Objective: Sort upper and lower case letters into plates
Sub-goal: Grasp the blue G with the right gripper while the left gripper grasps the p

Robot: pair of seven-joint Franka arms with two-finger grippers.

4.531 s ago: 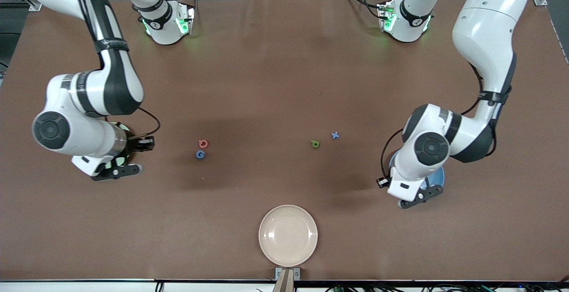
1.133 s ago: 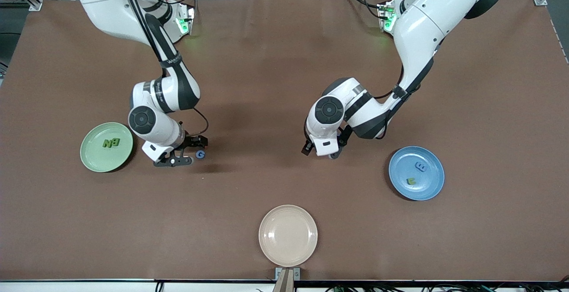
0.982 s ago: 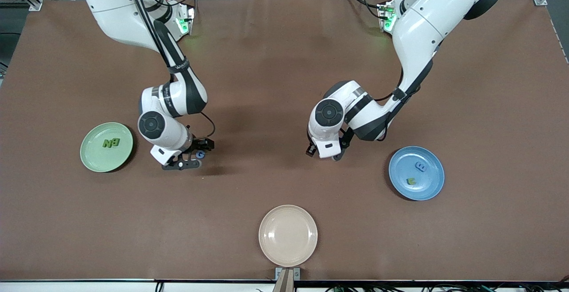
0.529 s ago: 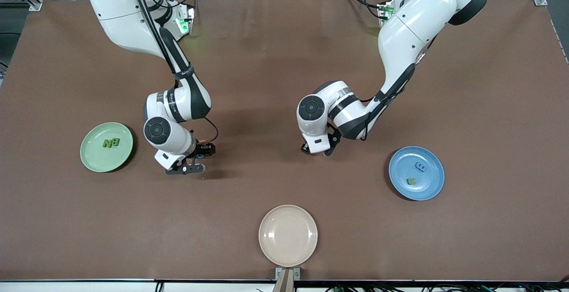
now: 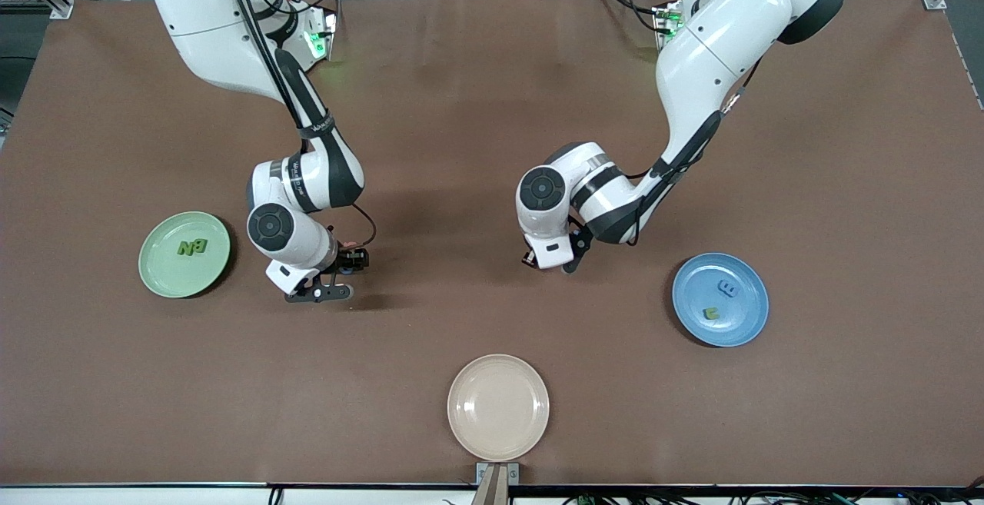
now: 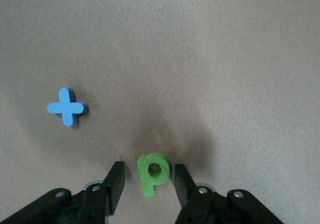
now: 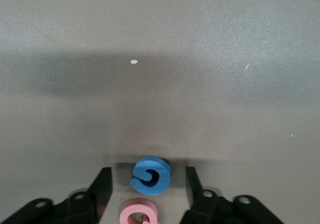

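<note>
The green lowercase p (image 6: 153, 172) lies on the table between the spread fingers of the left gripper (image 6: 148, 181), which has dropped around it, the blue x (image 6: 67, 106) nearby. The blue G (image 7: 150, 174) sits likewise inside the open right gripper (image 7: 147, 184), the red letter (image 7: 139, 213) beside it. Both arms have come from their plates, mint green (image 5: 157, 274) and blue (image 5: 749, 317), each holding two letters; both grasps look imminent.

two white arms (image 5: 715, 36) with black joint bands, thin black cables, green-lit bases, black gripper fingers (image 6: 116, 184) with silver screws.
</note>
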